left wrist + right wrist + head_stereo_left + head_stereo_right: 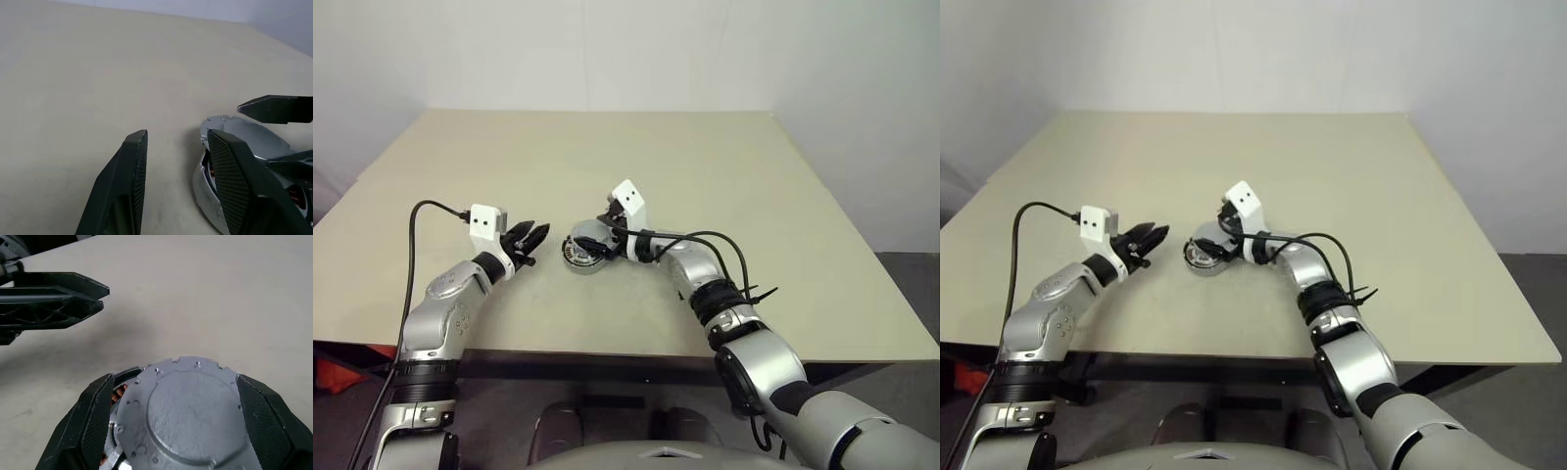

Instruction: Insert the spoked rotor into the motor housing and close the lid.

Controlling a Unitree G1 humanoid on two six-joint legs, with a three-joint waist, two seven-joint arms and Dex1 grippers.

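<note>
Jaws: R spread wide round lid (183, 413) on motor housing (584, 255), L parted, empty

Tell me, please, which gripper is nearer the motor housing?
The right gripper: its fingers flank the motor housing and lid. The left gripper hovers beside it, apart.

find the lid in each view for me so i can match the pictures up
Left eye view: lid at table centre, beside the right claw.
Right eye view: again at centre, just right of the left claw.
Left wrist view: grey disc on the motor housing, behind one finger.
Right wrist view: large notched disc, between two fingers.
Shared landmark: the left claw.
</note>
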